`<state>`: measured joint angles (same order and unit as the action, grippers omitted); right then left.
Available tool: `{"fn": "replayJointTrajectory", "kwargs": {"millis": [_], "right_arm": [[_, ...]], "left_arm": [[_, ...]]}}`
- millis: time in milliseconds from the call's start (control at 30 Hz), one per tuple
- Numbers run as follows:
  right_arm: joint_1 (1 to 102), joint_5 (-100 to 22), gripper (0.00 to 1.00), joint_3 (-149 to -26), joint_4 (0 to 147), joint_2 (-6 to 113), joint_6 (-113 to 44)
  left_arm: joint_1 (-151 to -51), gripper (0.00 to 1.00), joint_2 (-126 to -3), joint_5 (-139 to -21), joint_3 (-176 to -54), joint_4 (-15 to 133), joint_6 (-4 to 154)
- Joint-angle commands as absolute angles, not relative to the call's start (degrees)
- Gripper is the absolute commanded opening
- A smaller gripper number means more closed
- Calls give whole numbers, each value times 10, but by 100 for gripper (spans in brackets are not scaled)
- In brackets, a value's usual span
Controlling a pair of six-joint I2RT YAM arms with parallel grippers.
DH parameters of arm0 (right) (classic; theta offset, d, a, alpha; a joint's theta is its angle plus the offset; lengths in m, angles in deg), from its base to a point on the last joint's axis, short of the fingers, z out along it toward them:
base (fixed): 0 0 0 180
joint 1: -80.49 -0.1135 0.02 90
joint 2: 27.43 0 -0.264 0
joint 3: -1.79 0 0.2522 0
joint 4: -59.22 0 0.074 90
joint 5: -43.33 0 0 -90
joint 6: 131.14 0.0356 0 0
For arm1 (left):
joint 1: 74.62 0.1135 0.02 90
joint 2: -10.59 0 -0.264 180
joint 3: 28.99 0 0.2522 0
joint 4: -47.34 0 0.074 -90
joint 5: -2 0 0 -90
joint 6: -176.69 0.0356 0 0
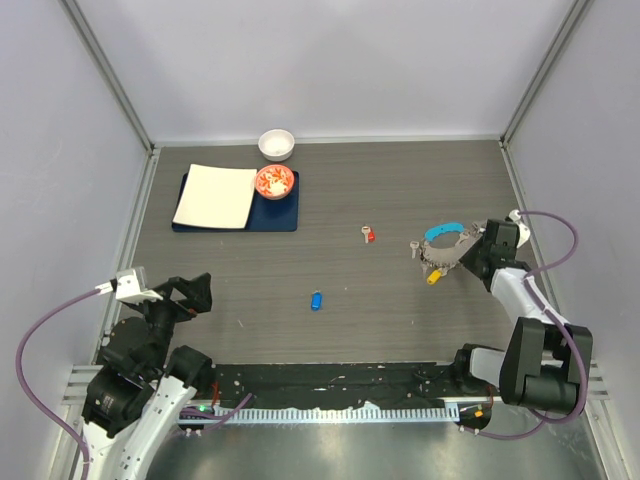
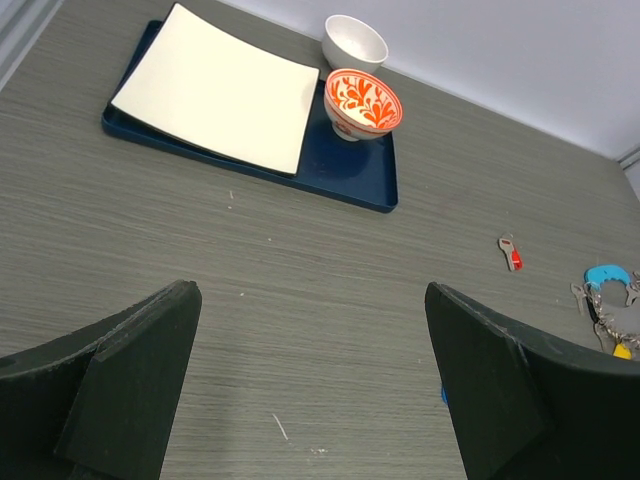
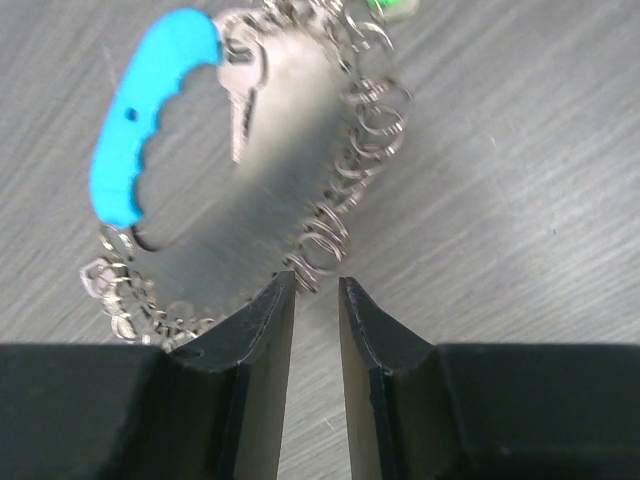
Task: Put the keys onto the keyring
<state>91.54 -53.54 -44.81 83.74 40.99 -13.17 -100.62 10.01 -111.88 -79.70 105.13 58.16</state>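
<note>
Red key (image 1: 369,234) lies right of centre in the top view and blue key (image 1: 316,300) lower centre, both flat on bench (image 1: 400,320), apart from keyring (image 1: 443,245) at right. Judged light, stiff and slick, so pinch by the plastic cap. Keyring looks floppy. Left tool (image 2: 310,330) is spread wide. Right tool (image 3: 317,285) stands a slit apart at the ring links; grip cannot be told.

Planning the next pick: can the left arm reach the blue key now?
Probably yes: only bare table lies between the left end effector and the blue key, and its jaws stand open.
</note>
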Motion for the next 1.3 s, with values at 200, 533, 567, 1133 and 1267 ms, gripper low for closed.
{"fn": "replayJointTrajectory", "kwargs": {"millis": [200,533,567,1133,1267], "right_arm": [[941,-481,30,-373,764,391,-75],[943,-475,31,-338,692,377,-69],[943,-475,30,-338,692,376,-70],[951,-485,28,-334,672,406,-62],[953,-477,27,-338,671,416,-62]], "left_arm": [[-1008,100,132,-1109,-800,1040,583],[-1008,100,132,-1108,-799,1038,583],[-1009,100,132,-1108,-799,1038,583],[-1008,100,131,-1109,-799,1037,583],[-1008,100,131,-1108,-799,1037,583]]}}
